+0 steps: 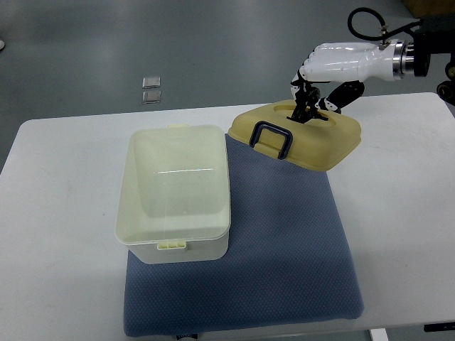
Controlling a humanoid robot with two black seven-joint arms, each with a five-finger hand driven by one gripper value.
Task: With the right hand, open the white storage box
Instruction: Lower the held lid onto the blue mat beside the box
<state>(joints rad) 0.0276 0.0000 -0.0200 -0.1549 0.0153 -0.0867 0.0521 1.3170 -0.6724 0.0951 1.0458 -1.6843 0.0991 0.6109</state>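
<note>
White right hand [313,96] grips the yellowish lid [302,135] (blue handle [272,138]) — lifted clear beside the open storage box [178,195].

Item, as I see it from the top view: white storage box [176,195], translucent cream-white plastic, rectangular with rounded corners, open and empty, standing upright on the left part of a blue cloth [284,249] on the desk [57,213]. Small latch tabs at its near and far rims. Its lid [302,135], pale yellow with a dark blue handle [272,138], is off, tilted, beyond the box's right far corner.
</note>
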